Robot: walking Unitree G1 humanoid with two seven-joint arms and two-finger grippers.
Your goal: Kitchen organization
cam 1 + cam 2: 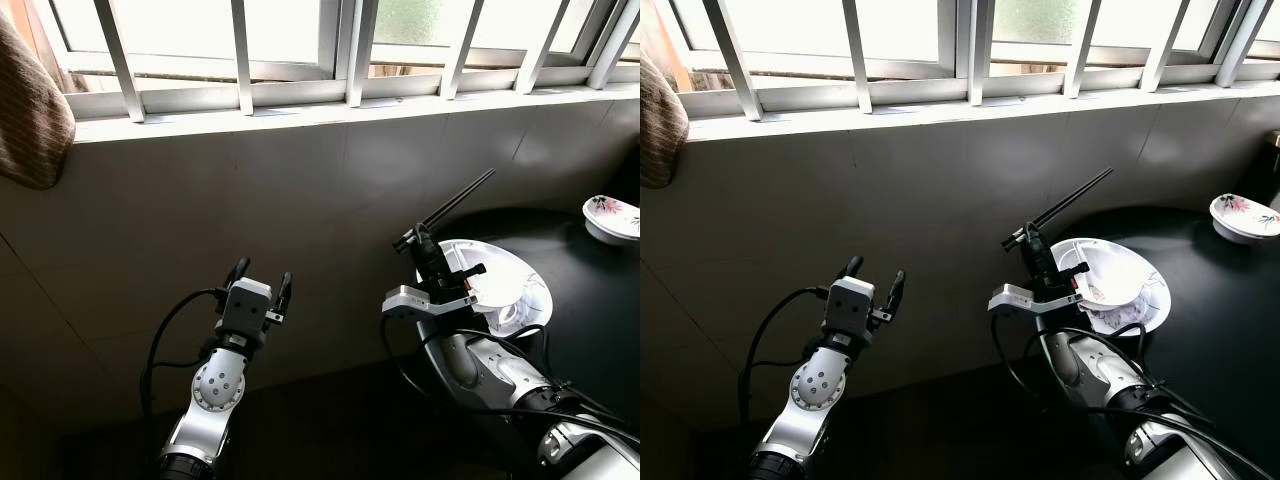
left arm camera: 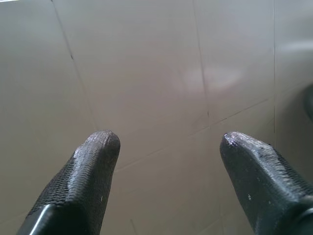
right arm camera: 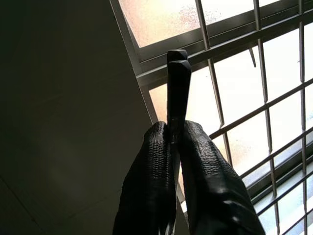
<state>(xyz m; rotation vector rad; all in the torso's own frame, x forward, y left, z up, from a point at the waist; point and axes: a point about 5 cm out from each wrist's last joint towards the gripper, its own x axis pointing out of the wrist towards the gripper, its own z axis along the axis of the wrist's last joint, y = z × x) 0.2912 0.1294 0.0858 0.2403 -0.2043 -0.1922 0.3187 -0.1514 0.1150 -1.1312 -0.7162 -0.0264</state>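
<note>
My right gripper [image 1: 411, 238] is shut on a pair of black chopsticks [image 1: 455, 203] that slant up and to the right toward the tiled wall. In the right wrist view the chopsticks [image 3: 178, 85] stick out between the two closed fingers [image 3: 208, 161] against the window. Just right of that gripper a white plate [image 1: 525, 285] with a bowl in it rests on the dark counter [image 1: 590, 300]. My left gripper [image 1: 262, 278] is raised in front of the wall, open and holding nothing; its fingertips [image 2: 100, 147] stand wide apart.
A small flowered bowl [image 1: 611, 217] sits at the far right of the counter. A barred window [image 1: 350, 45] and white sill [image 1: 300, 110] run above the tiled wall. A brown cloth [image 1: 30, 110] hangs at the upper left.
</note>
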